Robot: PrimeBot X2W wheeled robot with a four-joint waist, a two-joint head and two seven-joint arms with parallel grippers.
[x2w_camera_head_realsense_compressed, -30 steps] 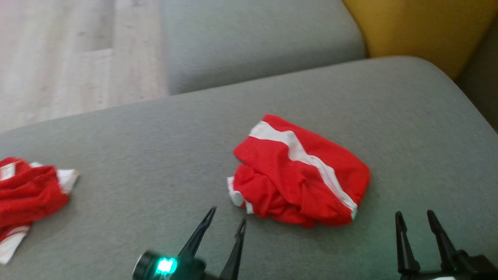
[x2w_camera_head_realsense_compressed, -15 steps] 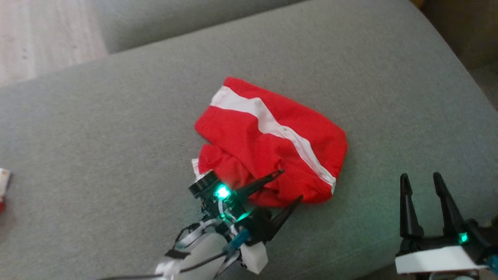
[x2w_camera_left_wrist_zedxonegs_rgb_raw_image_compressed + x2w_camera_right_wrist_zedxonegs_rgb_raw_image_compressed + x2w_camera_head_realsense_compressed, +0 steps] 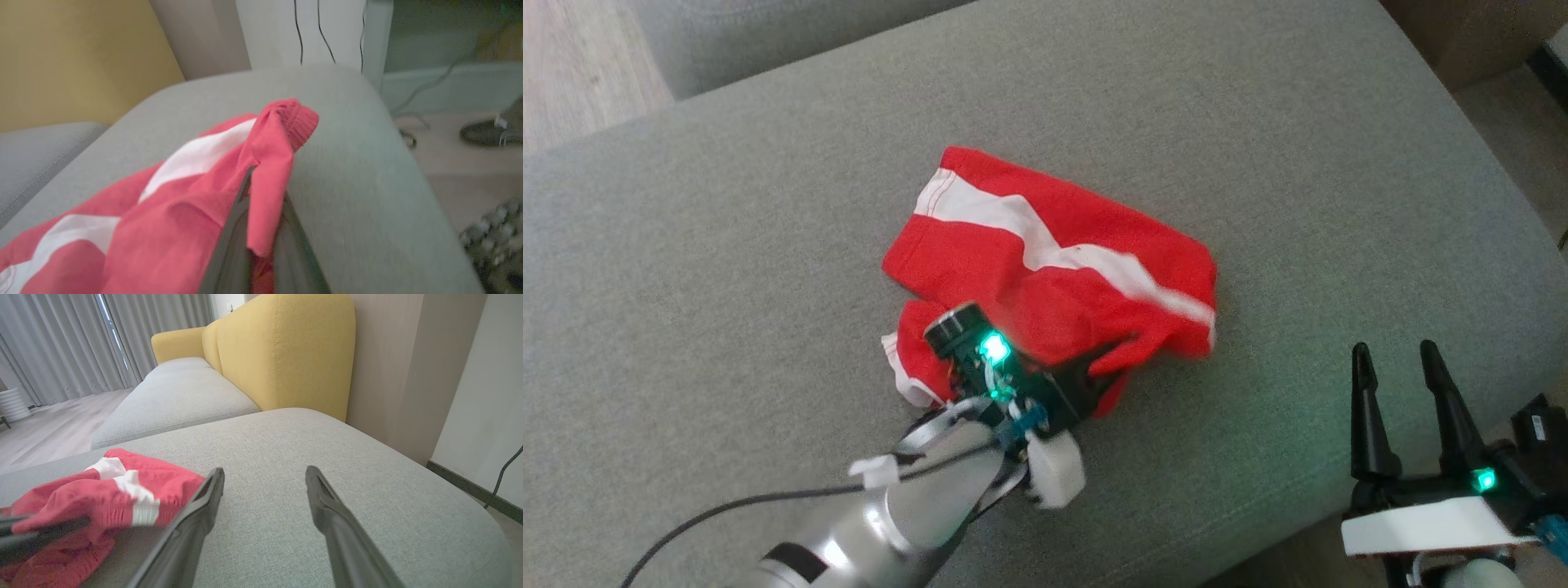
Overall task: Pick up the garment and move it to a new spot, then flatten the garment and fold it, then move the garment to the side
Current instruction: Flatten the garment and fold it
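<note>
The garment (image 3: 1045, 269) is a crumpled pair of red shorts with a white stripe, lying mid-cushion on the grey sofa seat (image 3: 727, 245). My left gripper (image 3: 1115, 363) is at its near edge, shut on a fold of the red cloth. In the left wrist view the garment (image 3: 163, 204) is pinched between the two dark fingers (image 3: 239, 204), with a ribbed hem sticking up past the tips. My right gripper (image 3: 1395, 353) stands open over bare cushion to the right of the garment, nothing between its fingers. The right wrist view shows that gripper (image 3: 264, 471) open, the garment (image 3: 102, 490) to its left.
The seat's rounded edge runs close by at the right and front. A second grey cushion (image 3: 175, 396) and a yellow backrest (image 3: 286, 347) lie beyond. Wooden floor (image 3: 572, 73) shows at far left. A dark shoe (image 3: 486, 130) and cables are on the floor past the cushion's end.
The head camera has tilted and turned. My left gripper reached forward to the garment's near edge and shut on the cloth. The right gripper stays open.
</note>
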